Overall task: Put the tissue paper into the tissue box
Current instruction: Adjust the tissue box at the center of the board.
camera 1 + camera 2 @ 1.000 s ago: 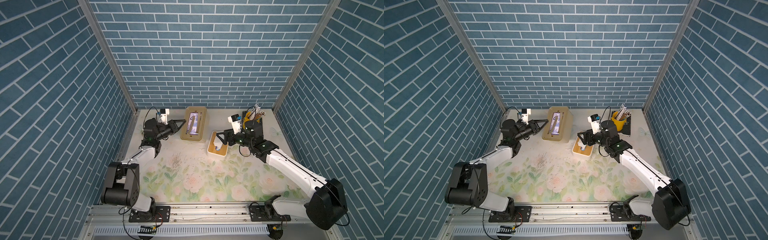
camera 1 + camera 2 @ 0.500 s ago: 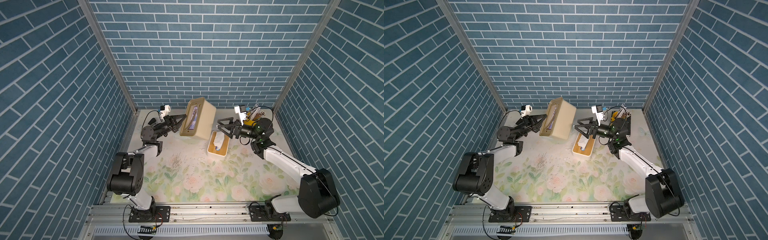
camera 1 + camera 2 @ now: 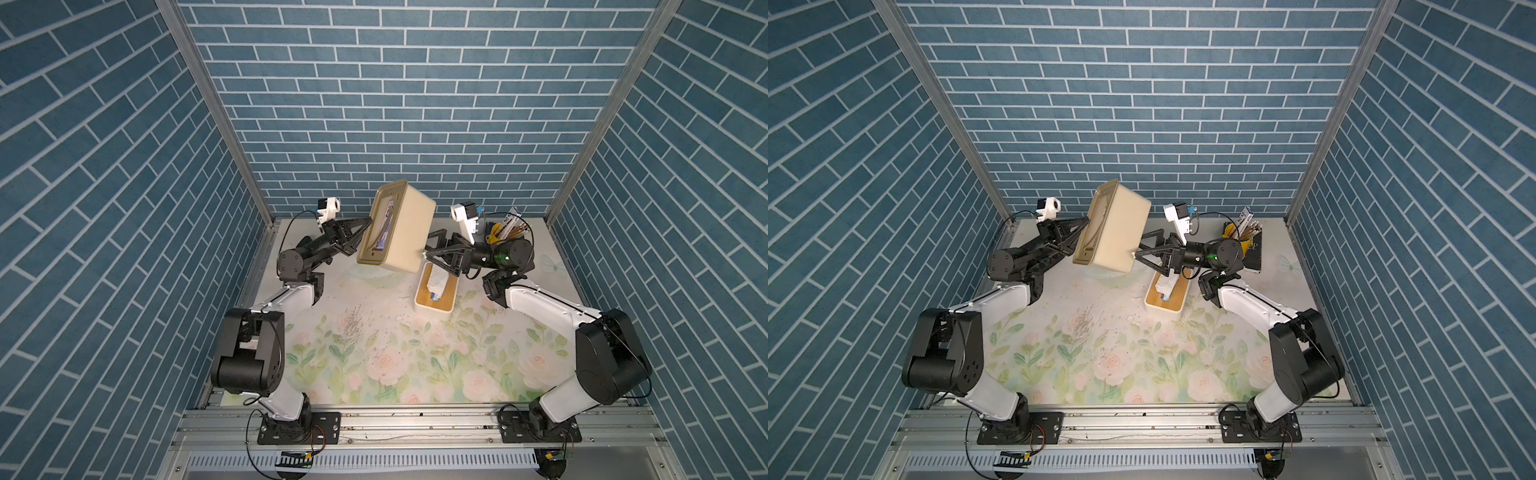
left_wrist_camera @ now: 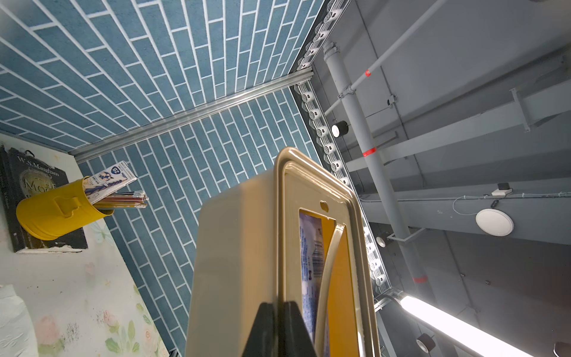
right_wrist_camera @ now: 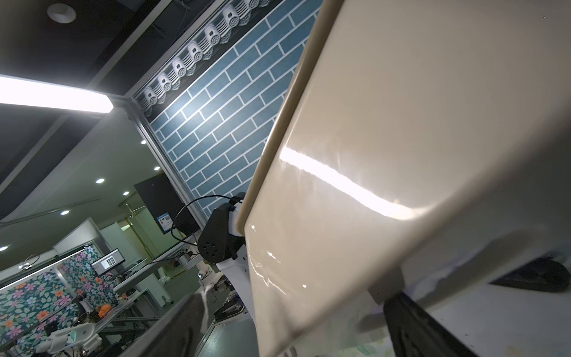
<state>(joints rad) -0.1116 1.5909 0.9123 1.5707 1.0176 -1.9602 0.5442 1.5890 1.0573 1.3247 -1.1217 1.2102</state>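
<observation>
Beige tissue box (image 3: 409, 232) tilts steeply upward, opening leftward, rim clamped in left jaws; right jaws gape.

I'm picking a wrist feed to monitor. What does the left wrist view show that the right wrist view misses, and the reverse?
Left wrist only: left gripper shut on the rim of the tissue box, the tissue pack inside, a yellow pen cup, a book. Right wrist only: right gripper open around the box's corner, the left arm. Both: the tissue box, brick wall.
</observation>
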